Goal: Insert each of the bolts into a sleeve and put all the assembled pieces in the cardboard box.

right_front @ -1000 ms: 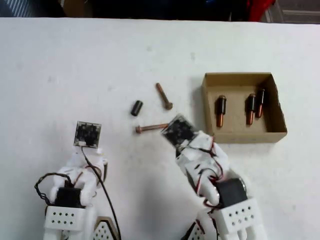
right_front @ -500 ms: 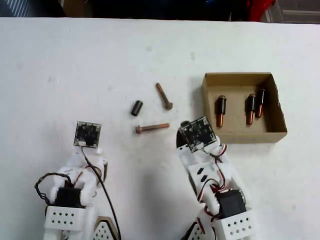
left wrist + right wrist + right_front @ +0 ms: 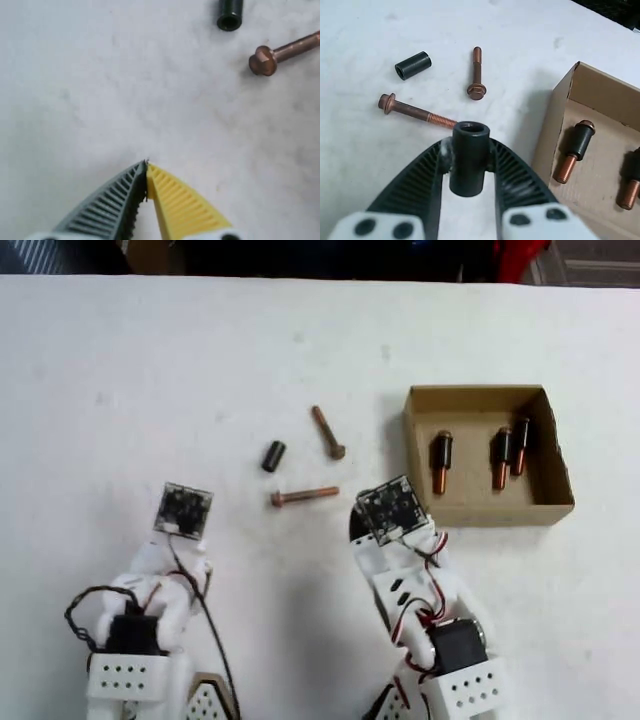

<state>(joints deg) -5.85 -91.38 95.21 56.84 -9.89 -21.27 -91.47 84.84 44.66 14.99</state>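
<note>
My right gripper is shut on a black sleeve, held upright with its hole facing up, beside the cardboard box. Two copper bolts lie loose on the table: one just ahead of that gripper, the other farther back. A second black sleeve lies next to them. The box holds three assembled bolt-and-sleeve pieces. My left gripper is shut and empty over bare table, short of the loose sleeve and the nearer bolt's head.
The white table stretches open to the left and back. The right arm stands close to the box's near left corner. The left arm sits at the front left.
The right arm drew back from the nearer bolt and swung toward the box, carrying the sleeve. The left arm's wrist shifted slightly to the right.
</note>
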